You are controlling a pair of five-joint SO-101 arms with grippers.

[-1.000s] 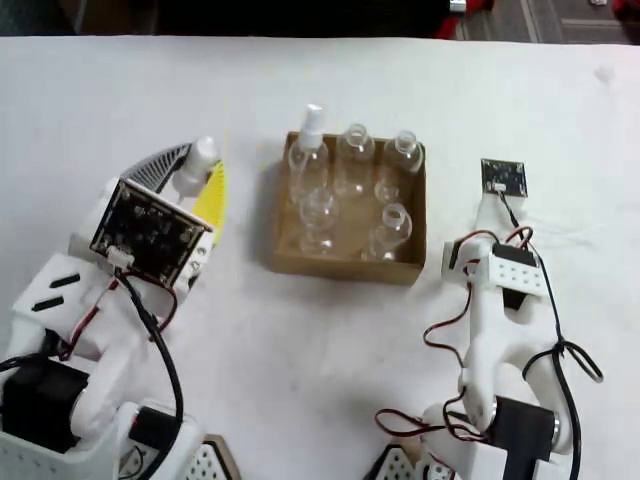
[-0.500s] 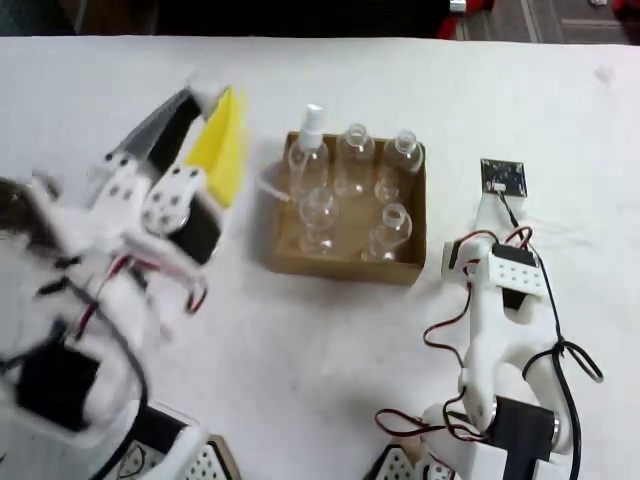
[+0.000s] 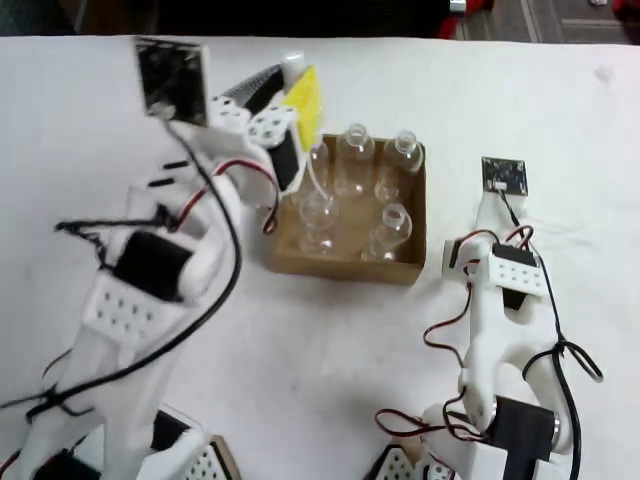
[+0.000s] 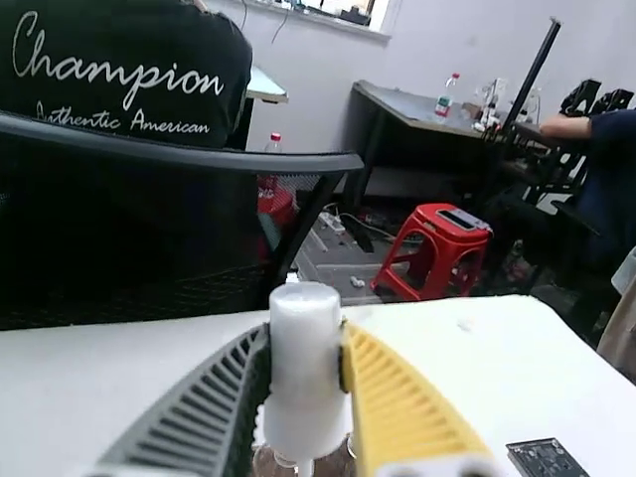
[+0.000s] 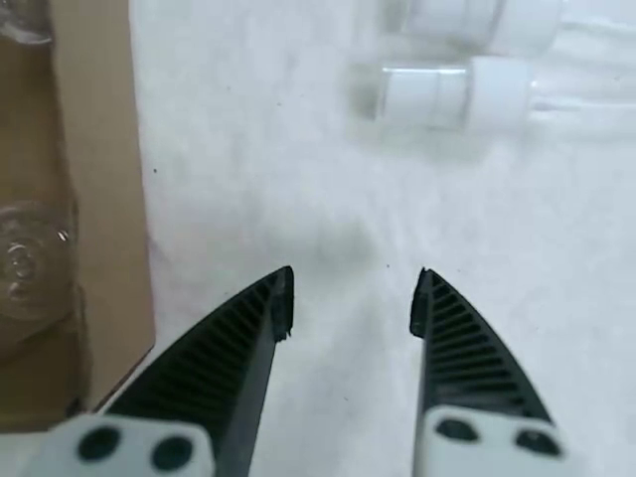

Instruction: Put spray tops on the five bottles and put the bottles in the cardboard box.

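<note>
Left tool (image 4: 305, 338) has a spray top (image 4: 304, 383) pinched above the box (image 3: 345, 262) corner, right tool (image 5: 353, 290) hangs open over the surface (image 5: 328, 169), so I'd lower it dead straight into a bottle (image 3: 318, 212) neck.

Bottles (image 3: 354, 160) in box (image 3: 345, 265); spray top (image 4: 303, 368) betw L jaws, by box far-left corner; R arm (image 3: 505, 290) right of box.

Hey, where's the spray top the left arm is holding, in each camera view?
High view: spray top in the left end effector, at the cardboard box's far left corner.
Left wrist view: low centre, clamped between grey and yellow fingers.
Right wrist view: the loose tops there are others.
Shared landmark: the cardboard box, high and right wrist views.
</note>
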